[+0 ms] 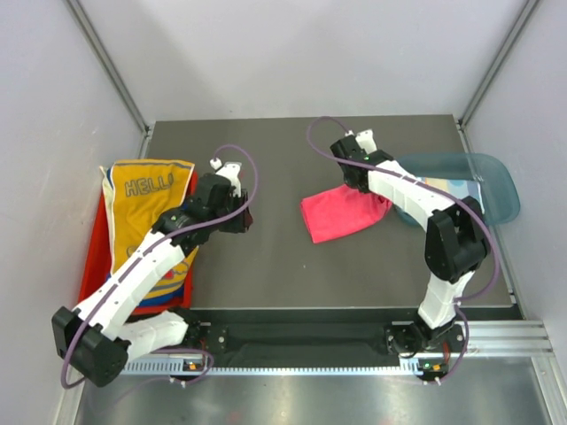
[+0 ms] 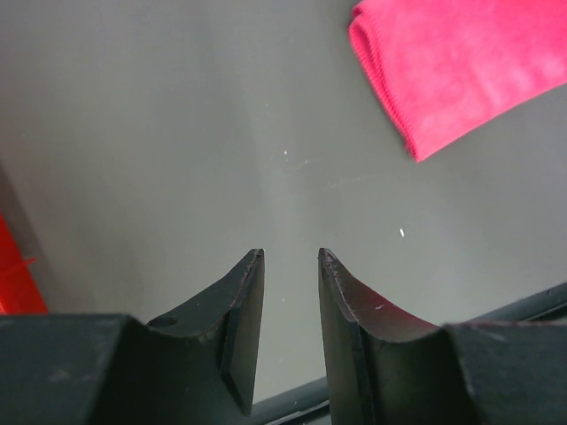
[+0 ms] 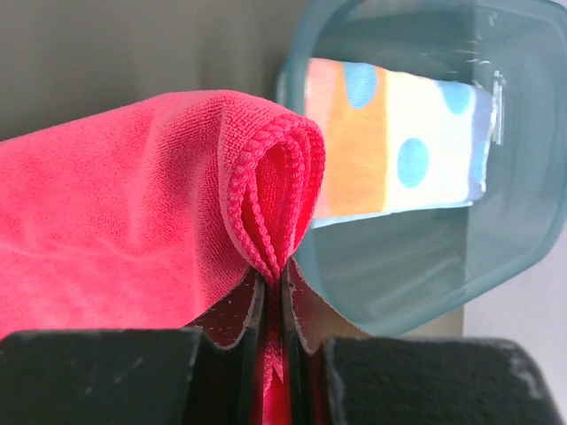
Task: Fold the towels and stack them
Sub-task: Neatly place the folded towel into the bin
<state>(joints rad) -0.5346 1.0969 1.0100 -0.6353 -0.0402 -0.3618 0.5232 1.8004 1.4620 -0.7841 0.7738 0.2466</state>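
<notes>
A hot pink towel (image 1: 341, 214) lies folded on the dark table, right of centre. My right gripper (image 3: 282, 276) is shut on a bunched edge of the pink towel (image 3: 115, 221), at its far right corner beside the bin. A yellow "HELLO" towel (image 1: 146, 217) rests on the red tray at the left. A white and orange towel with light blue dots (image 3: 399, 142) lies inside the teal bin. My left gripper (image 2: 290, 255) hovers open over bare table, left of the pink towel (image 2: 452, 71), with nothing between its fingers.
The translucent teal bin (image 1: 483, 181) stands at the table's right edge, just to the right of my right gripper. The red tray (image 1: 93, 257) sits along the left edge; a corner of the tray (image 2: 13, 279) shows in the left wrist view. Grey walls enclose the table.
</notes>
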